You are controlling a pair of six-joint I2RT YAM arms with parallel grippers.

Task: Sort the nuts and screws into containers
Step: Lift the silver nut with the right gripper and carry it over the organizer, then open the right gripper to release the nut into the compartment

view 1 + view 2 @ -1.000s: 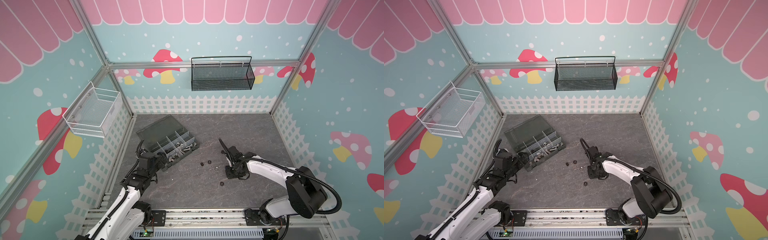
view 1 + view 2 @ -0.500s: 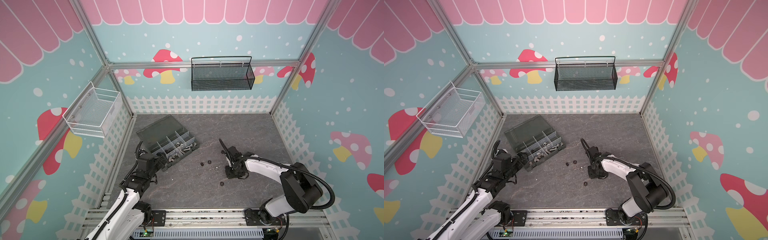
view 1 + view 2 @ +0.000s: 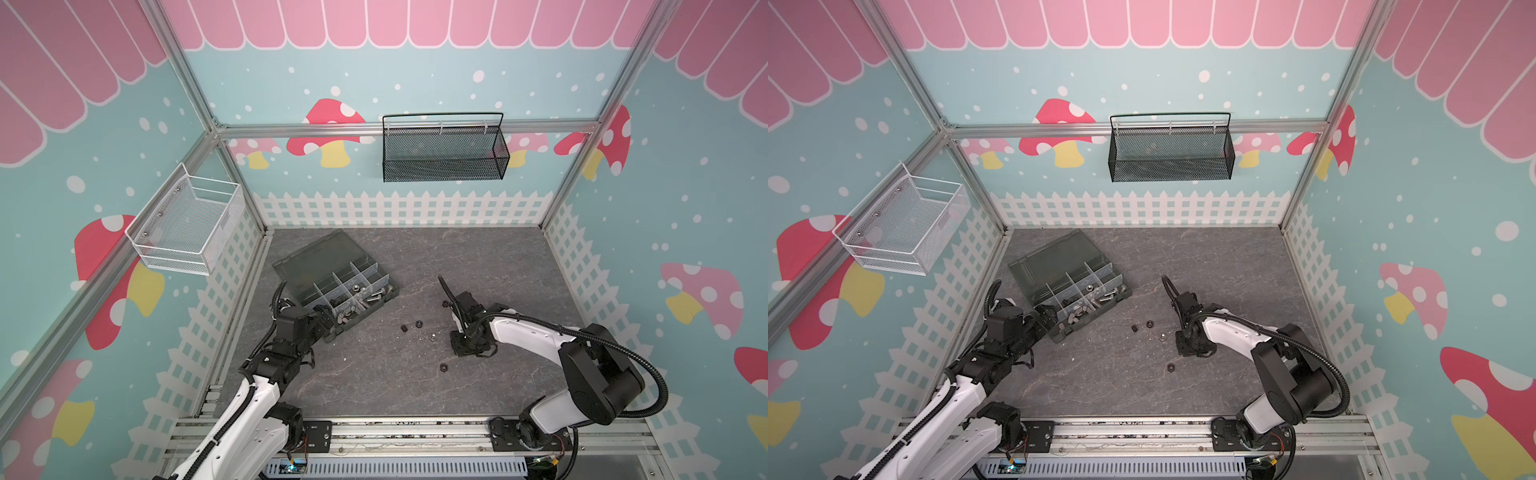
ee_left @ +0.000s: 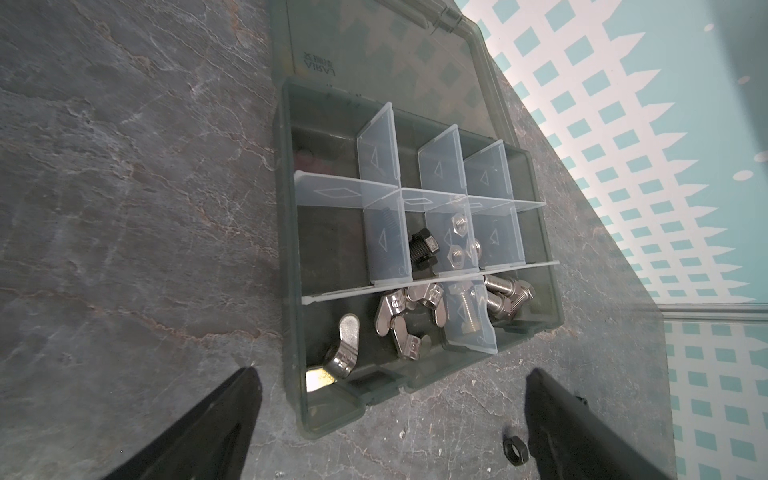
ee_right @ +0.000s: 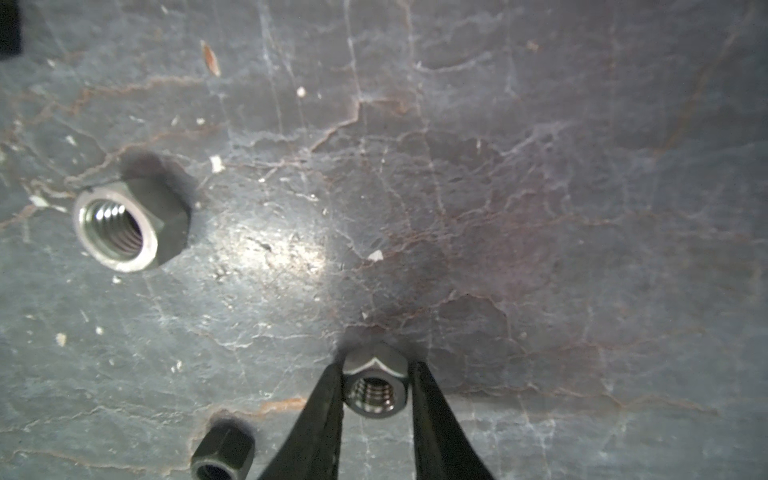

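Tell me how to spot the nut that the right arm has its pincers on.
Find the grey table, then the right gripper pointing down at it, to the right of the open box. Pinched between its black fingertips sits a small silver nut. The other silver nut nearby lies free, and the black nut beside them is untouched too.
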